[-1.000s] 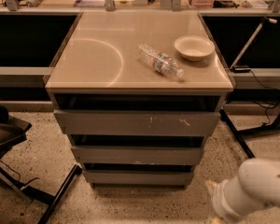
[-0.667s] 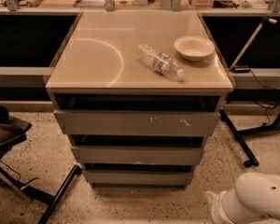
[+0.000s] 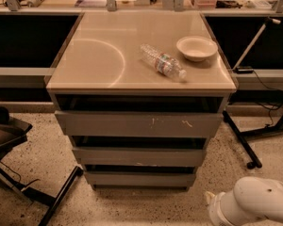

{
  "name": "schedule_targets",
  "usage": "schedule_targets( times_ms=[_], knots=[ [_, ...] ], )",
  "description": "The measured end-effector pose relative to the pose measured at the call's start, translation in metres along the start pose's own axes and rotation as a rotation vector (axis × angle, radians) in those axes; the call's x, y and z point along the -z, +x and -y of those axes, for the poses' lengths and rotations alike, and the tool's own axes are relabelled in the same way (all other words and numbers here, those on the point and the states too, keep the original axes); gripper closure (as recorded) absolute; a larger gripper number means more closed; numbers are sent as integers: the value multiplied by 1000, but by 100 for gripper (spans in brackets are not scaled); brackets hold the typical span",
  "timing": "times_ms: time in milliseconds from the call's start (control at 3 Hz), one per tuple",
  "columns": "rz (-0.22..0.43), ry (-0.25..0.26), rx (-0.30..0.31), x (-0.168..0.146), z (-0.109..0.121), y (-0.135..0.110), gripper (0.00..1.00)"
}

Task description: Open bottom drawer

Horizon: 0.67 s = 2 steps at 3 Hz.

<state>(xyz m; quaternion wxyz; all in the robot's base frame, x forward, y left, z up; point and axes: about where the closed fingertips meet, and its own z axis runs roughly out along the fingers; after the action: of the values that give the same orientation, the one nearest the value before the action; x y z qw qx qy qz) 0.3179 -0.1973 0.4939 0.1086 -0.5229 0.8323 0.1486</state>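
The white arm [image 3: 254, 204] is sitting lower and nearer the lower right corner than one second earlier; the cabinet [image 3: 94, 74] is standing unchanged. The gripper is lying at the bottom edge of the view, wide open. The bottom drawer [image 3: 140, 178] is sitting pushed in, lowest of three grey fronts, just above the floor. The approach is judged to be in hand; the next move is calling for bringing the gripper to the front's upper edge and pulling toward the camera. The front is facing the camera, its long axis running left to right.
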Motion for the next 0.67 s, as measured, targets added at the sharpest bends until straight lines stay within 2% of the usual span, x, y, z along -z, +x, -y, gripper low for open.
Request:
schedule_targets(
  times_ms=[333,667],
  knots=[
    [6,24,-42,-65,27,7,0],
    [32,98,-49,-110,72,-25,0]
  ],
)
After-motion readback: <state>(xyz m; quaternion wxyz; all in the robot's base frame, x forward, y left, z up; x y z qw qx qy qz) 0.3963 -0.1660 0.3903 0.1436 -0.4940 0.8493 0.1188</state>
